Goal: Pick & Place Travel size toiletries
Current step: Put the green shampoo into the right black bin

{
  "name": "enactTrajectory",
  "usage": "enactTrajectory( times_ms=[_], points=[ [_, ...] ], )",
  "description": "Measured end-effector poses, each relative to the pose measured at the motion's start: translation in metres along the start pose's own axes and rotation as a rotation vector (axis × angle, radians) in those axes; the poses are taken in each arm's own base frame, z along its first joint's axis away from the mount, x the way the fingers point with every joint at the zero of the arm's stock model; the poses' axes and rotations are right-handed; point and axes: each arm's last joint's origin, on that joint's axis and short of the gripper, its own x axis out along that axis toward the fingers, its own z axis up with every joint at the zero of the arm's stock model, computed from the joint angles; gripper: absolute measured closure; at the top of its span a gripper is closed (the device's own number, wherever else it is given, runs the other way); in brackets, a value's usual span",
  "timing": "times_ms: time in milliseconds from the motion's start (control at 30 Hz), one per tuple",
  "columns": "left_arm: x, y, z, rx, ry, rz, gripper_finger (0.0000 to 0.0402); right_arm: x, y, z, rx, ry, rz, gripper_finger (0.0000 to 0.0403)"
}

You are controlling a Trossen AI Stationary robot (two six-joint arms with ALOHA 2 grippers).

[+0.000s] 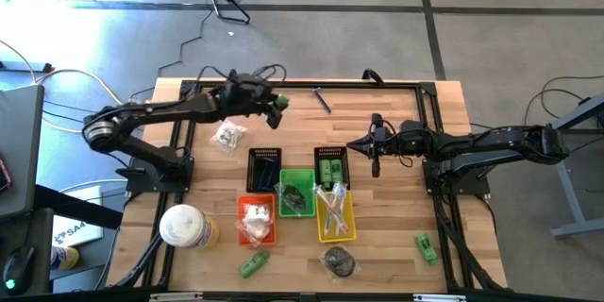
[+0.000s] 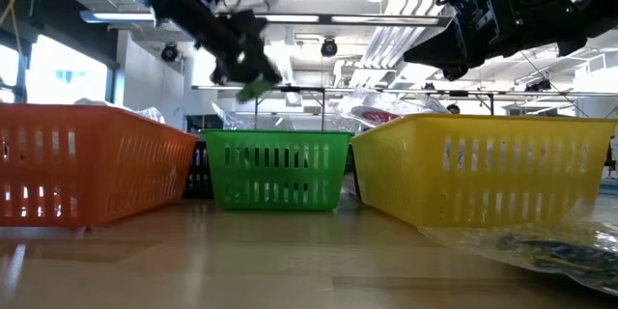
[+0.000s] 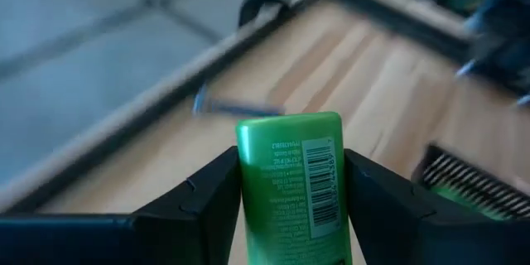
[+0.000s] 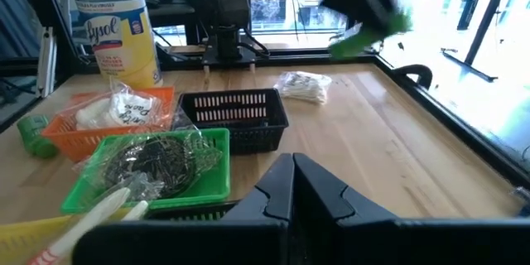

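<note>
Currently left gripper [image 1: 275, 107] pinches a green tube [image 3: 291, 184] lifted above the table's far side, clear for carrying to the baskets; right gripper [image 1: 375, 151] waits, fingers pressed together.

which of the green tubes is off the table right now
The green tube clamped in the left pincer, raised near the table's far edge. The other green tubes lie on the wood by the near edge or in the black basket.

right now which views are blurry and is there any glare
Left wrist view: green tube sharp in the left tool, table behind smeared. Right wrist view: that far tube is blurred. Low view: bright ceiling lights wash out the top.
</note>
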Motion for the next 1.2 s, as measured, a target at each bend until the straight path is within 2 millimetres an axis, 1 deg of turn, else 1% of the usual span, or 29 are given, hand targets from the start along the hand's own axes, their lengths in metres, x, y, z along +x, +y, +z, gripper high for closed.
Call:
enactTrajectory(
  times_ms=[133,233,333,533,633,767,833,933,1033,1133,1200],
  points=[
    [-0.024,-0.004,0.017,0.105,-0.107,-0.047,0.0216,0.000,0.000,0.000,0.042,-0.002,0.000,0.0401],
    [-0.044,-0.006,0.026,0.147,-0.169,-0.083,0.0216,0.000,0.000,0.002,0.059,-0.021,0.000,0.0401],
    [-0.060,-0.010,0.033,0.176,-0.222,-0.169,0.0216,0.000,0.000,0.006,0.057,-0.062,0.002,0.0401],
    [-0.075,-0.016,0.036,0.253,-0.254,-0.362,0.0216,-0.002,0.000,0.017,0.047,-0.178,0.009,0.0401],
    [-0.084,-0.018,0.039,0.281,-0.277,-0.431,0.0216,-0.002,0.000,0.020,0.069,-0.204,0.012,0.0401],
    [-0.099,-0.019,0.042,0.338,-0.326,-0.447,0.0216,-0.002,0.000,0.022,0.095,-0.224,0.014,0.0401],
    [-0.103,-0.019,0.042,0.343,-0.346,-0.448,0.0216,-0.003,0.001,0.023,0.094,-0.237,0.016,0.0401],
    [-0.098,-0.016,0.029,0.330,-0.361,-0.454,0.0216,0.000,0.004,0.024,0.087,-0.272,0.031,0.0401],
    [-0.084,-0.016,0.008,0.260,-0.398,-0.504,0.0216,0.004,0.007,0.025,0.059,-0.314,0.047,0.0401],
    [-0.074,-0.015,-0.016,0.213,-0.474,-0.533,0.0216,0.012,0.009,0.021,0.036,-0.325,0.056,0.0401],
    [-0.075,-0.015,-0.027,0.217,-0.564,-0.542,0.0216,0.018,0.009,0.018,0.032,-0.334,0.059,0.0401]
  ],
)
